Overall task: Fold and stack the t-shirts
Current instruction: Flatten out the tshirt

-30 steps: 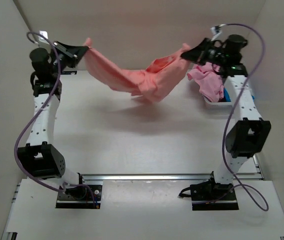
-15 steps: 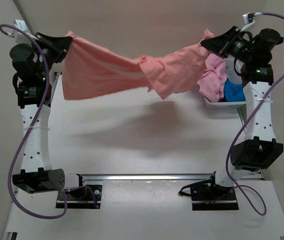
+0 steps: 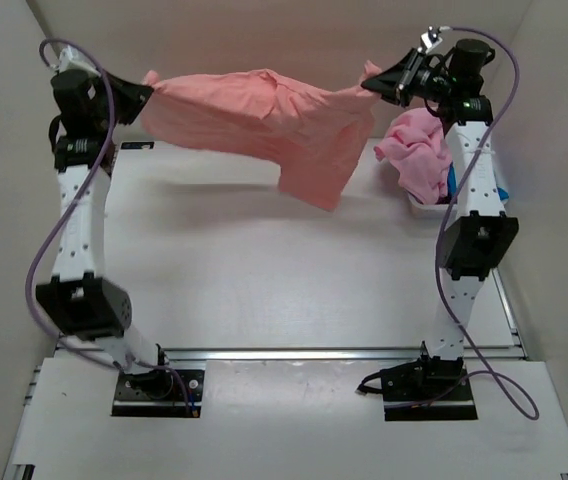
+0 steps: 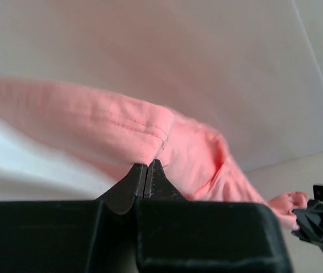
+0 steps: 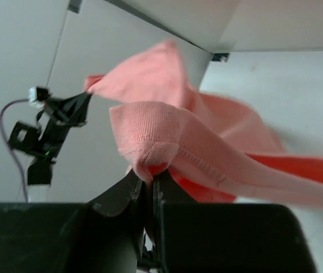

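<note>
The salmon-coral t-shirt [image 3: 264, 120] hangs stretched in the air between both grippers, high over the back of the table, with a flap drooping at its right middle. My left gripper [image 3: 147, 90] is shut on its left edge; in the left wrist view the gripper [image 4: 147, 165] pinches a hemmed edge of the shirt [image 4: 110, 125]. My right gripper [image 3: 372, 84] is shut on the right end; in the right wrist view the gripper [image 5: 149, 177] pinches a ribbed seam of the shirt [image 5: 173, 131]. The lighter pink t-shirt [image 3: 419, 160] lies heaped in the basket, with a bit of bright blue t-shirt [image 3: 451, 185] beside it.
The white plastic basket [image 3: 434, 208] stands at the back right of the table, under the right arm. Pale walls close in the back and both sides. The arm bases sit on a rail [image 3: 304, 353] at the near edge.
Both grippers have swung the salmon-coral shirt: first raised and spread apart, now drawn closer together and back. The shirt is more bunched, with its flap hanging at right centre.
</note>
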Motion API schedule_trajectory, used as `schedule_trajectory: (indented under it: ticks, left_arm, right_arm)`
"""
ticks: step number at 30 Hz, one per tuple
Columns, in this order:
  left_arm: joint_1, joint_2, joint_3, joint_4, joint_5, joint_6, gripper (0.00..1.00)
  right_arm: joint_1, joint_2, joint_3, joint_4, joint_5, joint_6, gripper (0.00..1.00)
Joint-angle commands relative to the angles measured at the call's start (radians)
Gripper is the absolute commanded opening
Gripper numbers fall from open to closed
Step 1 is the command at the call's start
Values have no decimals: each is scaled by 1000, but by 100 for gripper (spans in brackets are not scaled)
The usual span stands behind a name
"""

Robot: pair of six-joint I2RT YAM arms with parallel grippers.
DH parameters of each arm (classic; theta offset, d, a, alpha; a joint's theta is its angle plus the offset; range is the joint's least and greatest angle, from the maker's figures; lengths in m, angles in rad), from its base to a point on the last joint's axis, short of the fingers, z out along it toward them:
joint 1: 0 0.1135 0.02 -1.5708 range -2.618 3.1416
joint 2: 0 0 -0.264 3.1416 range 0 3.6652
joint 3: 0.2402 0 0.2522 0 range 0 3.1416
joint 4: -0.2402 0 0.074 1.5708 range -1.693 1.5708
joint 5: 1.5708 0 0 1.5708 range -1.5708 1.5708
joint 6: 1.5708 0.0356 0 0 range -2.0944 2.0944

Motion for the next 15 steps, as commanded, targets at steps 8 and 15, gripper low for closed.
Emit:
schedule_trajectory:
  ticks: [8, 15]
  left_arm:
    - [4, -663, -1045, 35, -47, -32, 42]
    - [-42, -665, -1217, 16, -27, -13, 58]
  right_arm:
    - [67, -602, -931, -235, 237, -464, 0]
    - [158, -628, -1180, -339, 396, -584, 19]
